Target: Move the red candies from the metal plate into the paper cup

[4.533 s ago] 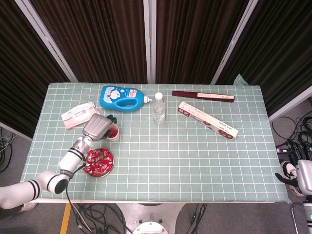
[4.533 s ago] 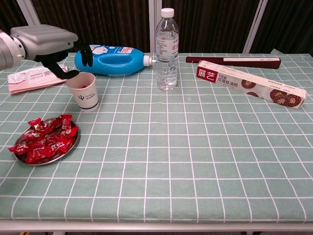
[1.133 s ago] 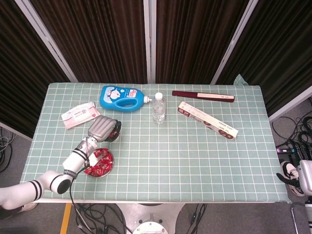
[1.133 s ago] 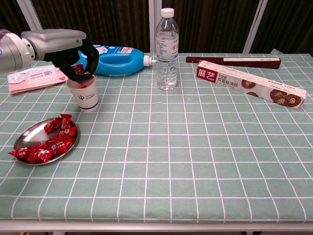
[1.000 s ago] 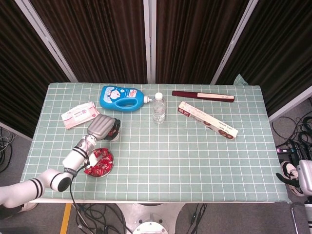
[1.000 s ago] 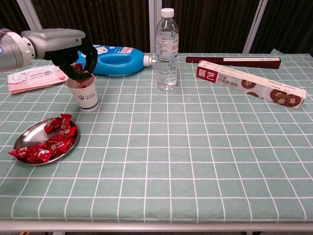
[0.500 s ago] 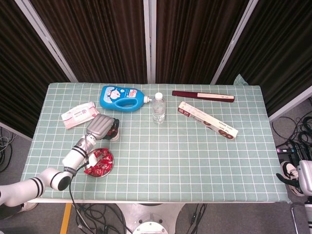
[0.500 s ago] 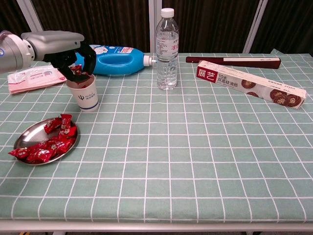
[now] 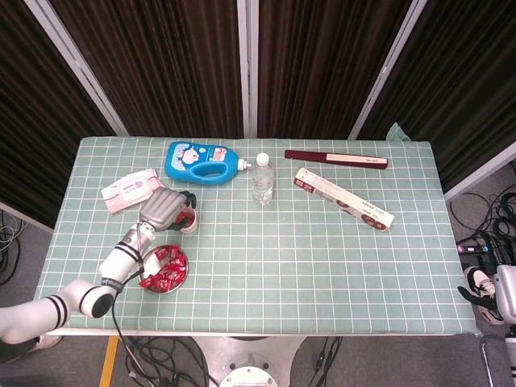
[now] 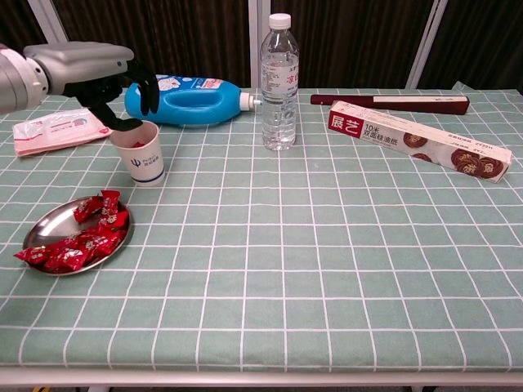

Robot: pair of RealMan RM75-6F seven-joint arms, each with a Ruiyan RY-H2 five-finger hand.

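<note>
Chest view: the left robot hand [image 10: 110, 82] hovers empty over the cup [image 10: 140, 153], fingers spread, at the tabletop's [image 10: 327, 261] far left. Red candies [image 10: 78, 237] lie on the plate [image 10: 37, 230] just nearer. The right robot hand is out of sight.

Open tablecloth [image 10: 327, 261] right of metal plate [image 10: 37, 230]; water bottle [image 10: 279, 82] behind.
</note>
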